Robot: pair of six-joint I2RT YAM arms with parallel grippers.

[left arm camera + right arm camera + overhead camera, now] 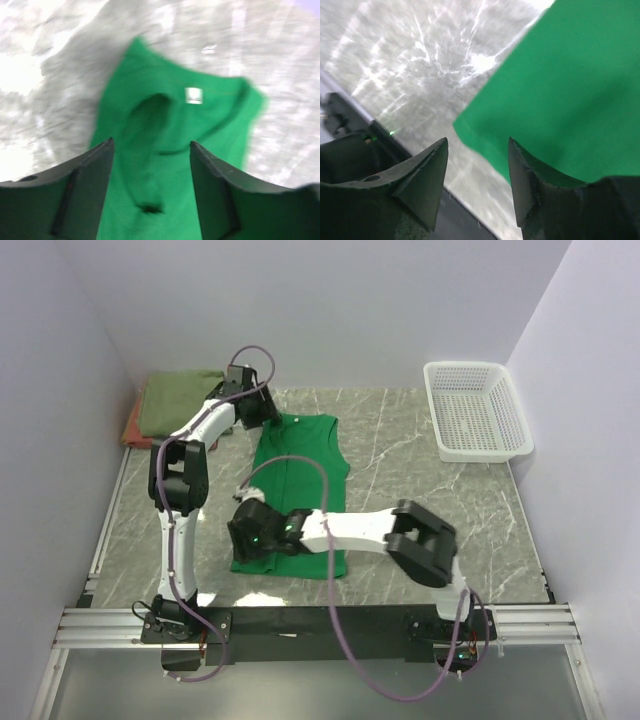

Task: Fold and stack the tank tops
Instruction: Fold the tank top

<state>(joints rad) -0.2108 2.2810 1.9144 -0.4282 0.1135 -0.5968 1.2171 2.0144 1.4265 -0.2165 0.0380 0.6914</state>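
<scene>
Since both pairs of fingers stand spread with nothing between them, neither arm holds cloth at present.

Left gripper (pixel 150 145): fingers (pixel 85 180) apart above the neck end of the bright green tank top (pixel 165 115). The collar opening and white label (pixel 193 95) lie just ahead of the gap, and fabric runs on beneath both tips. The view is blurred, so I cannot tell whether the tips touch the cloth.

Right gripper (pixel 477 142): fingers (pixel 425 175) apart at the near-left hem corner. The corner sits just ahead of the gap. Green lies under one finger and bare table (pixel 410 65) under the other.

Outward: the top lies with its left side folded inward, neck far and hem near, left of the table's centre. The two grippers stand at opposite ends of its left edge, probably having just folded it lengthwise and let go.

Far left corner: the olive green top (pixel 180 395) is folded over the rust-red top (pixel 132 428). That looks like the stack, with the green one yet to join it. The white basket (pixel 485 452) sits far right, well apart.
</scene>
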